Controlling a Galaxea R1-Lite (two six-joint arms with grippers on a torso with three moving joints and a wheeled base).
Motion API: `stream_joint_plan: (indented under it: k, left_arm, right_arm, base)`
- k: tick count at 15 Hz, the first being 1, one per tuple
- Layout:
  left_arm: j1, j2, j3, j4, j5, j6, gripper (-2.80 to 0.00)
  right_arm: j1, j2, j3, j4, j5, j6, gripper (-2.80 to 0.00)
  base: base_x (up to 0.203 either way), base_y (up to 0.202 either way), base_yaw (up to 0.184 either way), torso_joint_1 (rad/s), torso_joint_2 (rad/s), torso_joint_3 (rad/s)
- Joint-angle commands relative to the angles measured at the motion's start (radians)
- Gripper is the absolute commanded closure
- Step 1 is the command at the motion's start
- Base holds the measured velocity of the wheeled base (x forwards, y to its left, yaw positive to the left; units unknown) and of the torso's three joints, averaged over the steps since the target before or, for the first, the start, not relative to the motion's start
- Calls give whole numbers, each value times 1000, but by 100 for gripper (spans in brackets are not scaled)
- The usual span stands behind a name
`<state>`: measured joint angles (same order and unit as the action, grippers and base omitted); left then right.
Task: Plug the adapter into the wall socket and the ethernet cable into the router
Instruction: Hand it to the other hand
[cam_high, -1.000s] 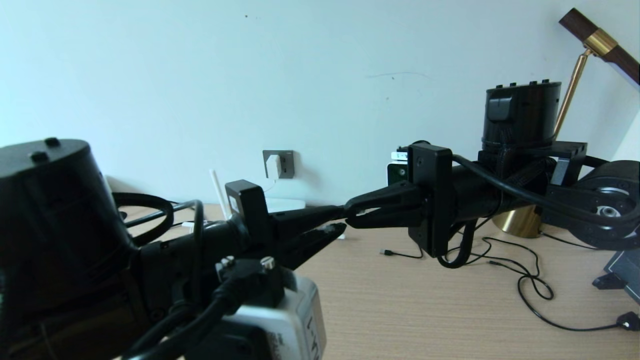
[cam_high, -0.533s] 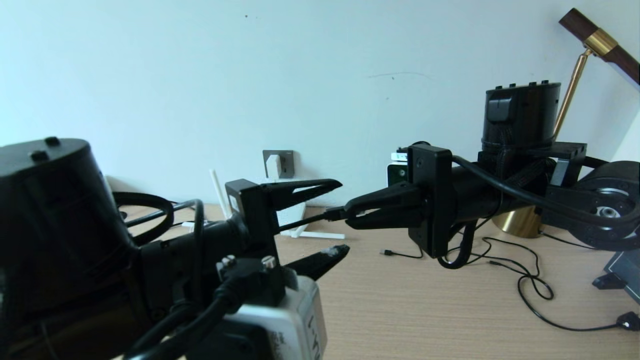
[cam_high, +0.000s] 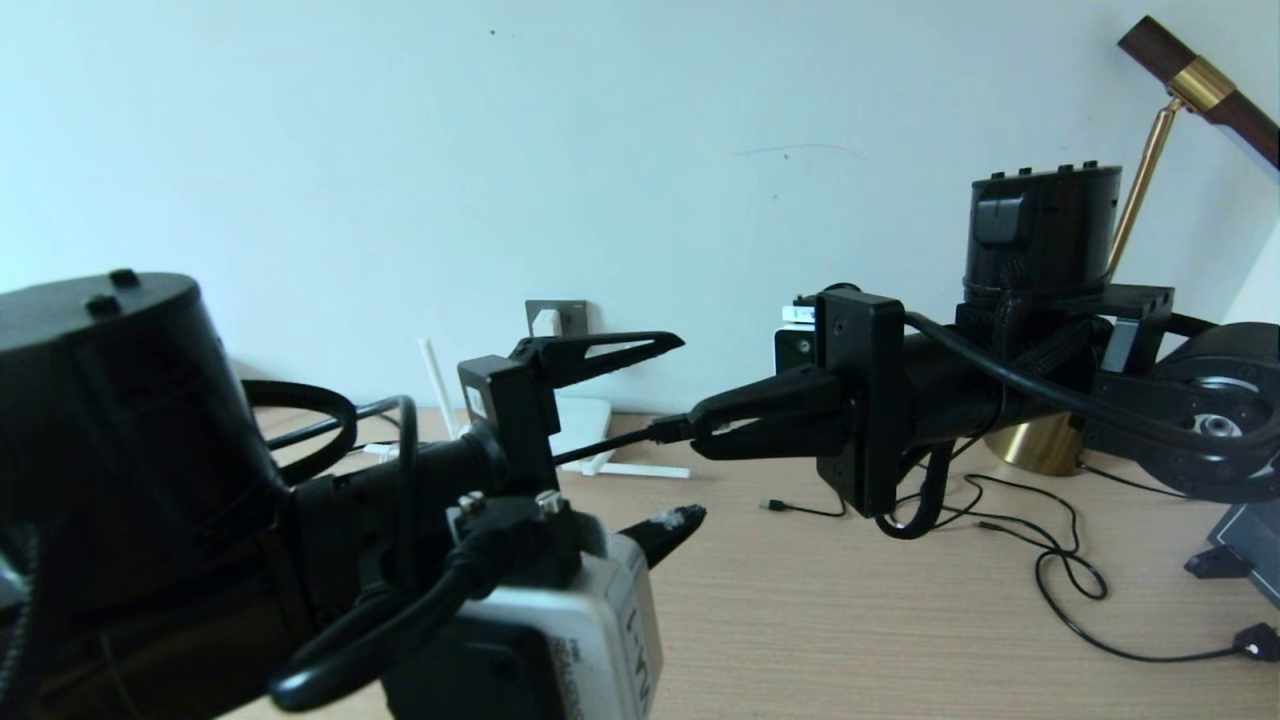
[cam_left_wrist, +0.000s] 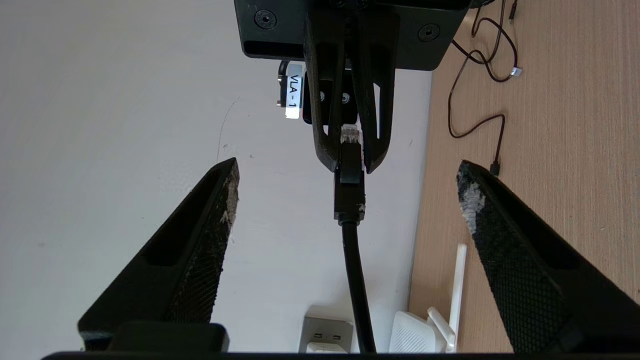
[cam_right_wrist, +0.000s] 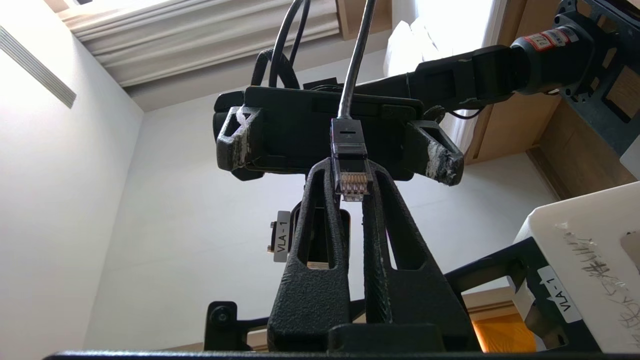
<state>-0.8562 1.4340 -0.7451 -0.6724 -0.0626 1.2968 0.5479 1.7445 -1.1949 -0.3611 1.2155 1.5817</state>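
- Desk (cam_high: 850, 620) is sitting against the wall, carrying everything else.
- Right gripper (cam_high: 700, 420) is hovering above the desk, clenching the ethernet cable (cam_high: 610, 445) at its plug.
- Left gripper (cam_high: 680, 430) is facing it, fingers (cam_high: 600, 352) spread wide on either side of the cable, touching nothing.
- Router (cam_high: 580, 415) is lying on the desk by the wall.
- Wall socket (cam_high: 558, 315) is sitting just above the router, adapter (cam_left_wrist: 320, 346) plugged in.

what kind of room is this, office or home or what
Probably a home or office desk against a wall: a light wood-grain desktop, a brass desk lamp, a flat white router with stick antennas and a dark grey wall socket behind it.
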Motion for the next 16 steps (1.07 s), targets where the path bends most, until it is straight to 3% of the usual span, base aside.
stream_joint_plan:
  k: [1,16]
  left_arm:
    - [0,0,1,-4,-1,6,0]
    - [-1,9,1,-6,0,7,0]
  right_arm:
    - [1,1,0,-2,7,9,0]
    - [1,1,0,-2,7,9,0]
  base:
    - [0,0,0,0,0,0]
    - [0,0,0,0,0,0]
